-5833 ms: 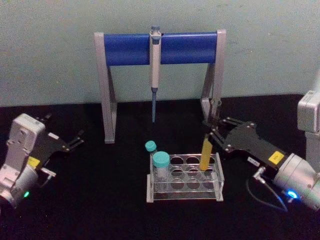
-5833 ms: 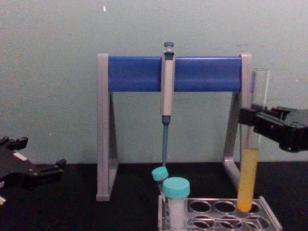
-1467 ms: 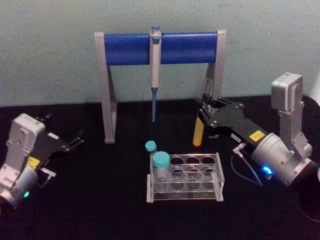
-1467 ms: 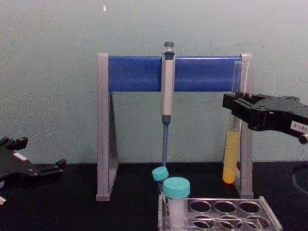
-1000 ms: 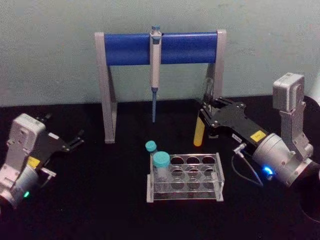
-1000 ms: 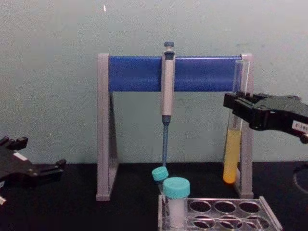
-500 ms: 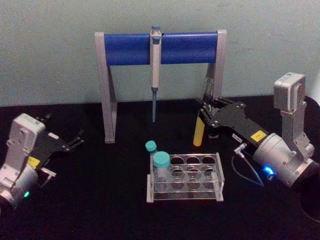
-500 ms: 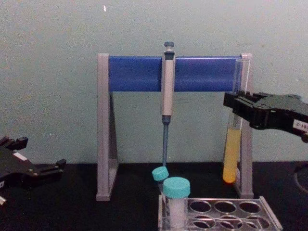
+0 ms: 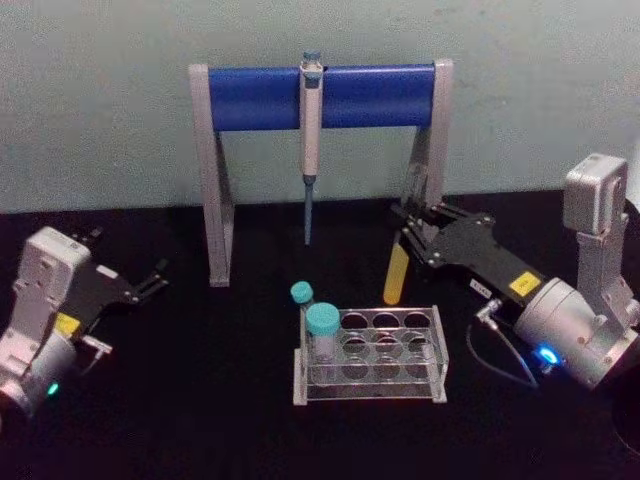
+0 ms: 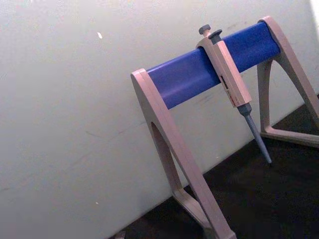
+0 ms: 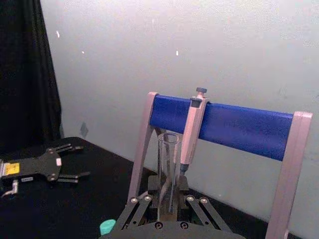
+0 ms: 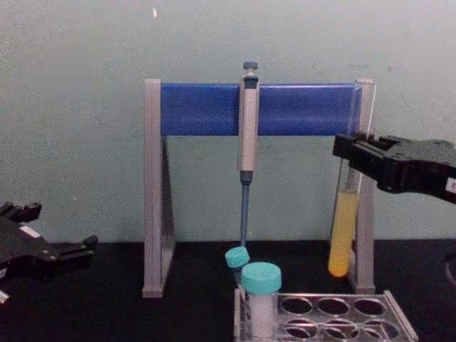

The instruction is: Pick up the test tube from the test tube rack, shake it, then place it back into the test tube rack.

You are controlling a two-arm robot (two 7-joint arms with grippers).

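Right end effector point(image 9: 408, 228) is clamped on the test tube point(image 9: 396, 275), which hangs tilted in the air just at the far side of the test tube rack point(image 9: 368, 396). Left end effector point(image 9: 152, 280) sits open at the left.

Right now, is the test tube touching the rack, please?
Apart. In the chest view the test tube hangs clear above the rack, in the right gripper.

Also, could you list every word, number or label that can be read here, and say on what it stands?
No text here can be read.
Yellow sticker on the right hand, which holds the test tube: dark marks, too small to read.
Another yellow sticker on the left hand: too blurred to read.
Pipette, pipette stand, test tube rack: no print visible.
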